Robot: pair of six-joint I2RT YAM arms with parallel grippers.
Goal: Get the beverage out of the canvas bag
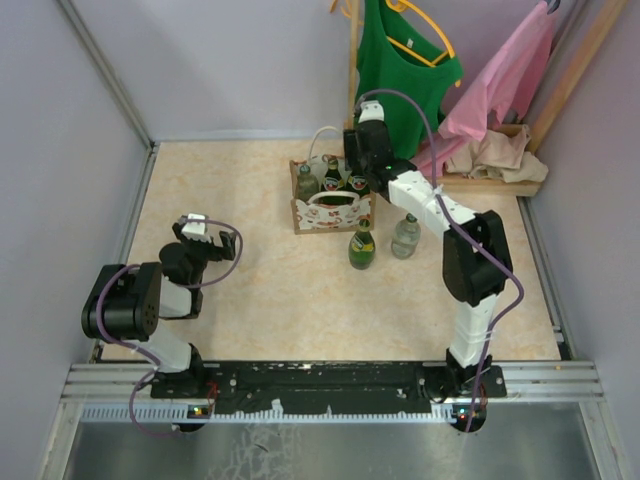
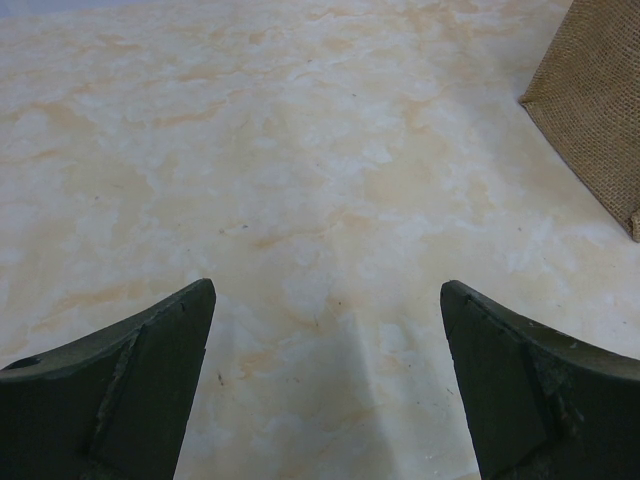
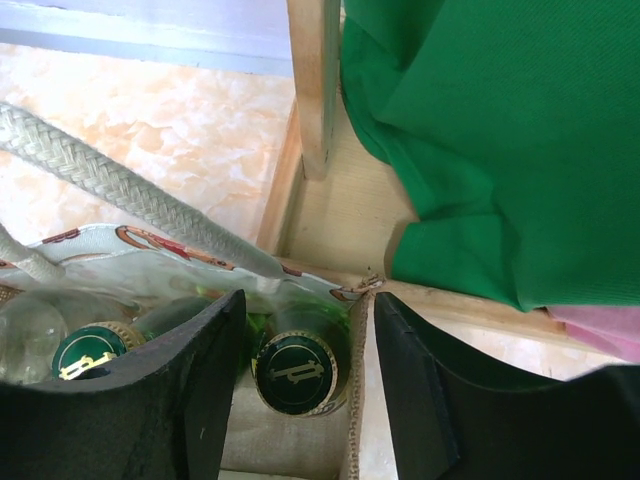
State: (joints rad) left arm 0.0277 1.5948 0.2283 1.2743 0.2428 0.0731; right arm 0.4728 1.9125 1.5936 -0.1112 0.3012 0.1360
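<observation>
The right gripper (image 3: 310,305) straddles a green bottle (image 3: 296,372) in the canvas bag (image 3: 160,262), jaws part open and not yet gripping — lower squarely, pinch firmly, lift straight up past the handle (image 3: 110,185).

A green shirt (image 1: 405,75) hangs on a yellow hanger (image 1: 437,30) at the upper middle of the top view, just beside a wooden post (image 1: 353,55). To its right hangs a pink garment (image 1: 505,80), above a crumpled beige cloth (image 1: 495,155) lying on a wooden base (image 1: 500,185). The desk (image 1: 250,290) is cream and marbled.
</observation>
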